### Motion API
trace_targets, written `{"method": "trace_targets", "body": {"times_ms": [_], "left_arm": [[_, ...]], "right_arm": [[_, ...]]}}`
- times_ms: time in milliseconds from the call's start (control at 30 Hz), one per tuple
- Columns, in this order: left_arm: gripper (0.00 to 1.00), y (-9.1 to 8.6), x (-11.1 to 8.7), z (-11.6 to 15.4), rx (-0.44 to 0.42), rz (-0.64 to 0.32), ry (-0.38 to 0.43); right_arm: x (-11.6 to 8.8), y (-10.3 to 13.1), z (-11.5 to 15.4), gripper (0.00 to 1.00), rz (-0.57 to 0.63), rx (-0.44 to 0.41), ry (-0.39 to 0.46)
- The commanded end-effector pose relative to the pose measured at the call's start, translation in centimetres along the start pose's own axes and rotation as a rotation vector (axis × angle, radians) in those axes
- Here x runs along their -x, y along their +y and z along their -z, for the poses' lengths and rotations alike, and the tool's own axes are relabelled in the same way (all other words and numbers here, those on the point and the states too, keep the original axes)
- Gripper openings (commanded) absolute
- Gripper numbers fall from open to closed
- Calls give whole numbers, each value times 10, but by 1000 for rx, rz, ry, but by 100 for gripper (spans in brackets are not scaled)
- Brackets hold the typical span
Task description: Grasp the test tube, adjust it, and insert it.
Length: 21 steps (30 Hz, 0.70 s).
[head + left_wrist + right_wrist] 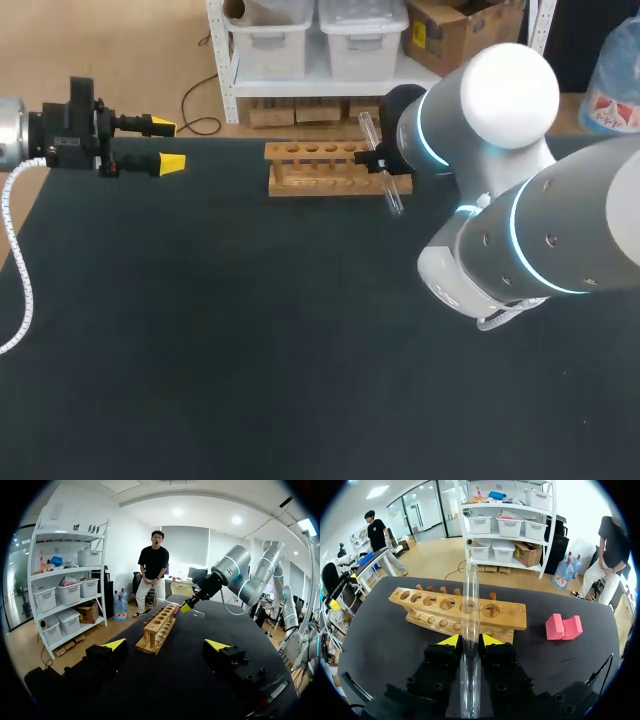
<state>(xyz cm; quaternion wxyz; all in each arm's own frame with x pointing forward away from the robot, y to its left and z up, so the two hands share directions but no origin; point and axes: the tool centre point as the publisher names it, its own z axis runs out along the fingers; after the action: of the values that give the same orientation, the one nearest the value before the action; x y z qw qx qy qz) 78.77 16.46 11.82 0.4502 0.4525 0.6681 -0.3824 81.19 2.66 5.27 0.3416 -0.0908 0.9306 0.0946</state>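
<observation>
A clear glass test tube [469, 590] lies tilted between the yellow-tipped fingers of my right gripper [470, 640], which is shut on it around its middle. Just ahead of it stands the wooden tube rack [512, 614] with a row of holes. In the head view the test tube [394, 200] hangs at a slant over the right end of the rack [320, 170] at the table's far side. My left gripper [168, 145] is open and empty at the far left, well apart from the rack. From the left wrist, the rack [159, 629] is ahead of the open left gripper [166, 645].
A pink block [563, 627] lies on the dark table mat [250, 330] beside the rack's end. My right arm [530, 230] bulks over the right side of the table. A white cable [18, 270] runs along the left edge.
</observation>
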Motion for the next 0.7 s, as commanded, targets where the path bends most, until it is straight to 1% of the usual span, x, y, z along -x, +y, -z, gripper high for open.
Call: {"method": "trace_targets", "body": {"times_ms": [33, 700], "left_arm": [[100, -1, -1, 0, 3, -3, -4], [100, -1, -1, 0, 3, -3, -4]], "right_arm": [[2, -1, -4, 0, -1, 13, 20], [-3, -1, -16, 0, -2, 37, 69]]}}
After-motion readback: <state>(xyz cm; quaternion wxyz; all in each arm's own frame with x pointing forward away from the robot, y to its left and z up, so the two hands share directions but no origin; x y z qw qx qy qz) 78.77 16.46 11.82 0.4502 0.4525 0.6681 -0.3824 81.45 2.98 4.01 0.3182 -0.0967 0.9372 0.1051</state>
